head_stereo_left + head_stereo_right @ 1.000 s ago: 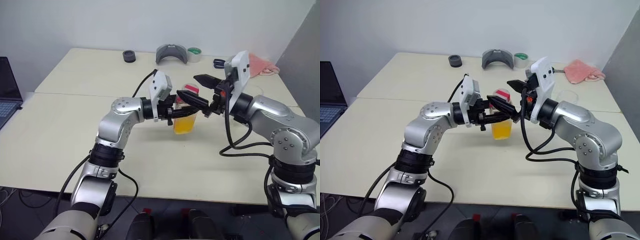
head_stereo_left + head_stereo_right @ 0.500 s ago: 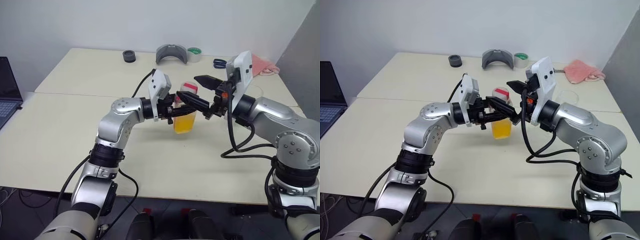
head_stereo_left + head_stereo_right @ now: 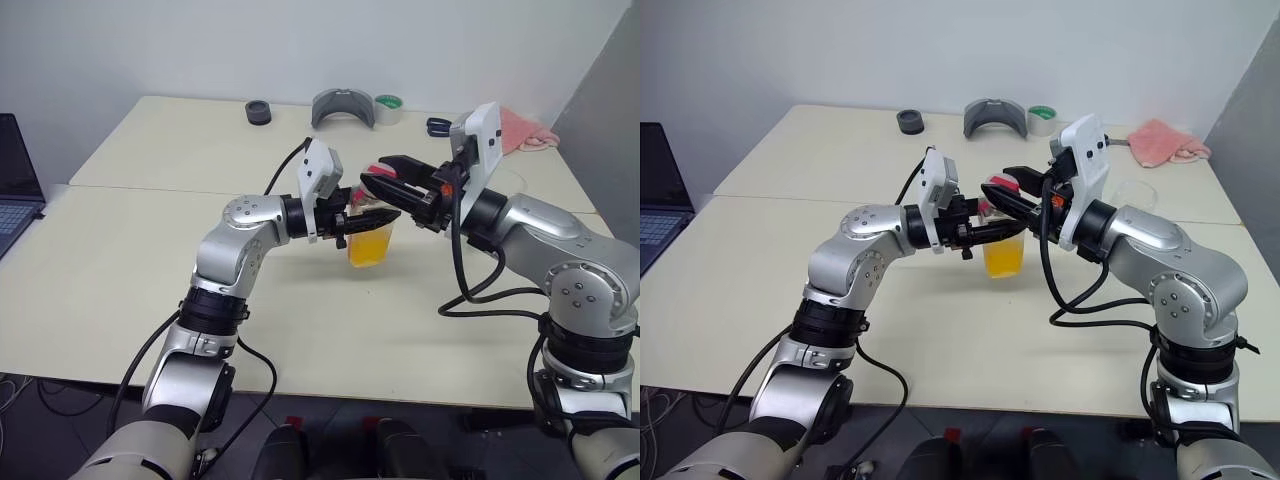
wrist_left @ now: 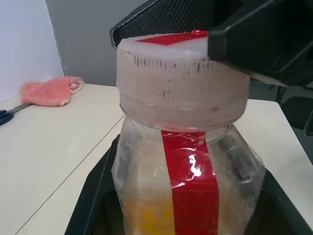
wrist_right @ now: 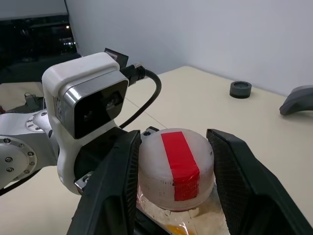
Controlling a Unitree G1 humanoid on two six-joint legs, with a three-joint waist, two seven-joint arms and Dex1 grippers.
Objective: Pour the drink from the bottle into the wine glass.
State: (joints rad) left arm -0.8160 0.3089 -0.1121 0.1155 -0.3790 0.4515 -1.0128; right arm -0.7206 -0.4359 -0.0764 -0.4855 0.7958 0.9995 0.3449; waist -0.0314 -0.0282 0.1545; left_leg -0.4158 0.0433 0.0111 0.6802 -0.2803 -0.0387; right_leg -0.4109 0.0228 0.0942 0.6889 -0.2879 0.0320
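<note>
The bottle (image 3: 366, 246) stands upright well above the table, its lower part holding the orange drink (image 3: 1002, 258). From its left, my left gripper (image 3: 385, 215) is shut on the bottle's body, with a red label stripe (image 4: 190, 171) facing the wrist camera. From the right, my right gripper (image 5: 173, 142) reaches level over the top. Its two fingers press both sides of the white, red-marked cap (image 5: 176, 164). The wine glass (image 3: 1137, 190) stands on the table behind my right forearm, partly hidden.
A laptop (image 3: 15, 190) sits at the table's left edge. Along the far edge lie a black round piece (image 3: 259, 112), a grey curved object (image 3: 343, 107), a tape roll (image 3: 388, 108), scissors (image 3: 437, 126) and a pink cloth (image 3: 525, 130).
My right gripper's fingers stood wide open around the bottle top and have now closed in on the cap. The left gripper and the bottle have not moved.
</note>
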